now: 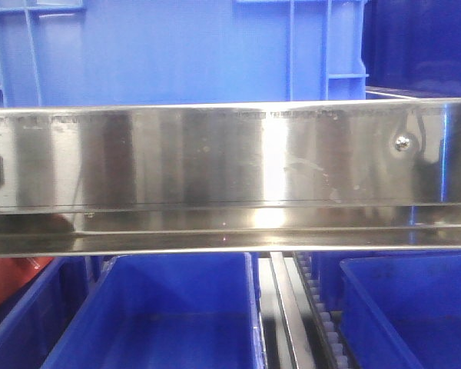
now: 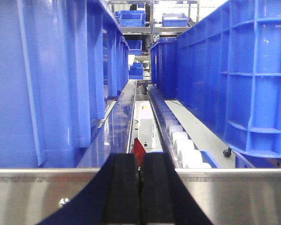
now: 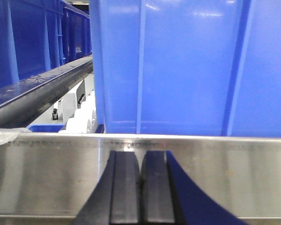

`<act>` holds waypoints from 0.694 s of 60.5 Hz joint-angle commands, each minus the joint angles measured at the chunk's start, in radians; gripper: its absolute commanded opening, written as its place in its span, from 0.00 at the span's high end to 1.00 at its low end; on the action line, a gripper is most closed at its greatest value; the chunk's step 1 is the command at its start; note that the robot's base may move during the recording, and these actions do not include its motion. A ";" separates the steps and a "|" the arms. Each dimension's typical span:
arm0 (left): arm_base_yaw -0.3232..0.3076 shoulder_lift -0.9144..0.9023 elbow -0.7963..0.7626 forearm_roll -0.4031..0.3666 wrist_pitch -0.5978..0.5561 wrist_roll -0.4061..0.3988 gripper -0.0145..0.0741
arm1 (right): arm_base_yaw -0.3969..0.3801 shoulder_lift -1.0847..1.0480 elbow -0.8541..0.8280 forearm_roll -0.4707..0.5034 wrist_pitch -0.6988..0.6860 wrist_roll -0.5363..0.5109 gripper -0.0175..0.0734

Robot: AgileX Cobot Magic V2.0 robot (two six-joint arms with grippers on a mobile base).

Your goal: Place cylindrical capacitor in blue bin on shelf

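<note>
The cylindrical capacitor is out of view in every frame. The shelf's shiny steel rail runs across the front view, with a blue bin on the tier above and open blue bins below. My left gripper is shut, its black pads pressed together with nothing between them, in front of the shelf rail. It points down the gap between two blue bins. My right gripper is also shut and empty, facing the rail and a blue bin wall just behind it.
A white roller track runs back along the tier between the bins. A small red piece shows just beyond the left fingertips. A red object lies at the lower left. More bins stand on racks far behind.
</note>
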 commanded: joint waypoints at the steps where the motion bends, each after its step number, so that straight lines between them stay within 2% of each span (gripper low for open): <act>1: 0.001 -0.005 -0.002 -0.006 -0.017 -0.004 0.96 | -0.005 -0.004 0.002 -0.009 -0.031 0.003 0.90; 42: 0.001 -0.005 -0.002 -0.006 -0.017 -0.004 0.96 | -0.005 -0.004 0.002 -0.009 -0.031 0.003 0.90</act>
